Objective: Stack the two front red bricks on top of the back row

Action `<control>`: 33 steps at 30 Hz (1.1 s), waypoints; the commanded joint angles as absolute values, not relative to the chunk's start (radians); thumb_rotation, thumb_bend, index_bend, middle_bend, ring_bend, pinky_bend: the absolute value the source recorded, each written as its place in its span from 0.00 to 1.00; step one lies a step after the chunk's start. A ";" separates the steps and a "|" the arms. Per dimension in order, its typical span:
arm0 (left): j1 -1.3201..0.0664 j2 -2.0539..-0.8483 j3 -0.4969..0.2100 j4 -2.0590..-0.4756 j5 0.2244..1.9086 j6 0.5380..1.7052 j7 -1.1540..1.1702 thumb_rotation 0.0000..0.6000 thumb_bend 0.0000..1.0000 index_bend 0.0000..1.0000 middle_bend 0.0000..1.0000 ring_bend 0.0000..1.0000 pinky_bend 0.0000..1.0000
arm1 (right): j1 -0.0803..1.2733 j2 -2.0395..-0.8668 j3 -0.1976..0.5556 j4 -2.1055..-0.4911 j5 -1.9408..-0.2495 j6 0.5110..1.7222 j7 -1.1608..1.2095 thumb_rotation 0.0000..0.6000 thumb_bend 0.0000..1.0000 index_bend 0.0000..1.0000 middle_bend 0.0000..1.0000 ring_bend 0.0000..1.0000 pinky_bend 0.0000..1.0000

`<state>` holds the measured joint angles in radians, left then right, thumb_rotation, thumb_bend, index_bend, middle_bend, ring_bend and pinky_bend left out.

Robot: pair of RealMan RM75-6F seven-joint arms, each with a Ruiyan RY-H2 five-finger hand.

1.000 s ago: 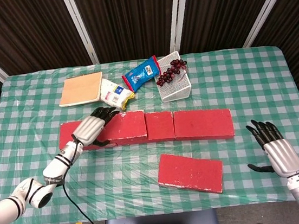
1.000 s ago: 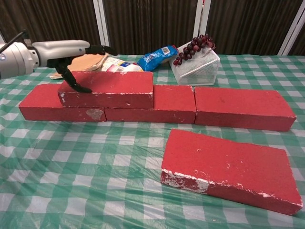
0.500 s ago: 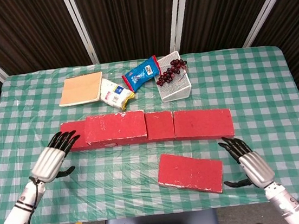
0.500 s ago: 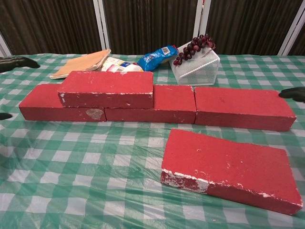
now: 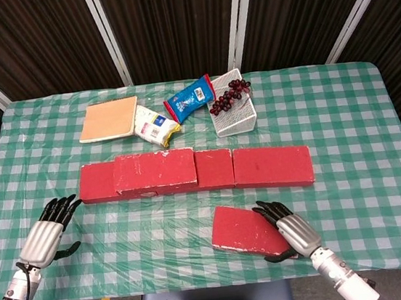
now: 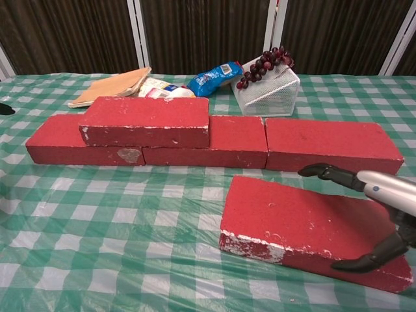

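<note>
One red brick [image 5: 154, 172] [image 6: 147, 121] lies stacked on the left part of the back row [image 5: 271, 167] [image 6: 332, 147] of red bricks. A second red brick [image 5: 241, 228] [image 6: 296, 221] lies flat on the cloth in front. My right hand [image 5: 292, 231] [image 6: 389, 190] reaches over this brick's right end, with its fingers [image 6: 323, 172] spread above the far edge and the thumb against the near edge. The brick is still down on the table. My left hand [image 5: 45, 236] hangs open over the table's front left, holding nothing; only a dark tip of it [image 6: 4, 108] shows in the chest view.
Behind the row are a tan board [image 5: 109, 119], a white snack bag [image 5: 155, 125], a blue packet [image 5: 190, 98] and a white wire basket [image 5: 234, 113] with dark grapes [image 5: 228, 96]. The green checked cloth [image 5: 343, 118] covers the whole table.
My left hand let go of the stacked brick and drew back to the front left. My right hand came in from the right and now spans the front brick's right end.
</note>
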<state>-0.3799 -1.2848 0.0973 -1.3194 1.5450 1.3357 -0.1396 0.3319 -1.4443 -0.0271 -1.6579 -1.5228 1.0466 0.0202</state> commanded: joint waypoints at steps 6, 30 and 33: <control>-0.376 -1.282 0.086 -1.312 1.552 1.321 -0.155 1.00 0.25 0.00 0.00 0.00 0.04 | 0.361 -1.505 -0.003 -1.638 -1.445 1.001 -0.040 1.00 0.15 0.00 0.00 0.00 0.00; -0.363 -1.284 0.059 -1.311 1.562 1.288 -0.145 1.00 0.25 0.00 0.00 0.00 0.04 | 0.367 -1.485 0.031 -1.664 -1.413 1.091 -0.150 1.00 0.15 0.47 0.38 0.32 0.54; -0.359 -1.284 0.057 -1.315 1.564 1.291 -0.131 1.00 0.25 0.00 0.00 0.00 0.04 | 0.383 -1.450 0.049 -1.667 -1.448 1.103 -0.122 1.00 0.15 0.49 0.40 0.33 0.54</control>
